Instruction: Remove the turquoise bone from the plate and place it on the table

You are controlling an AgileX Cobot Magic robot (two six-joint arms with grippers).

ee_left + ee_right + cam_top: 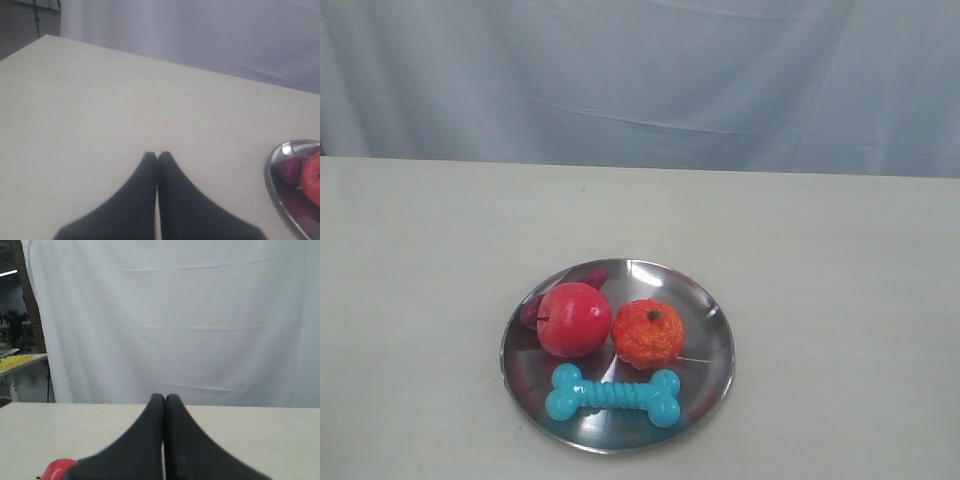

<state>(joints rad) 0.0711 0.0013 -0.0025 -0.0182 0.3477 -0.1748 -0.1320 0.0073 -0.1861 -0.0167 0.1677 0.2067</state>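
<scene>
Left gripper [157,156] and right gripper [164,397] pinched closed, empty — apparently parked clear of the turquoise bone [613,394]; it lies untouched on the plate [708,345].

From where I stand, only the tips of the robot's two hands are on show. The left hand [158,156] ends in a pair of matte black fingers [135,205]. Each is broad at the base and narrows in a smooth curve to a rounded tip, with a thin pale seam between them. The right hand [165,397] looks the same: two plain black fingers [192,450], smooth-surfaced and wedge-shaped, slightly blurred at the edges, divided by a fine light line.
</scene>
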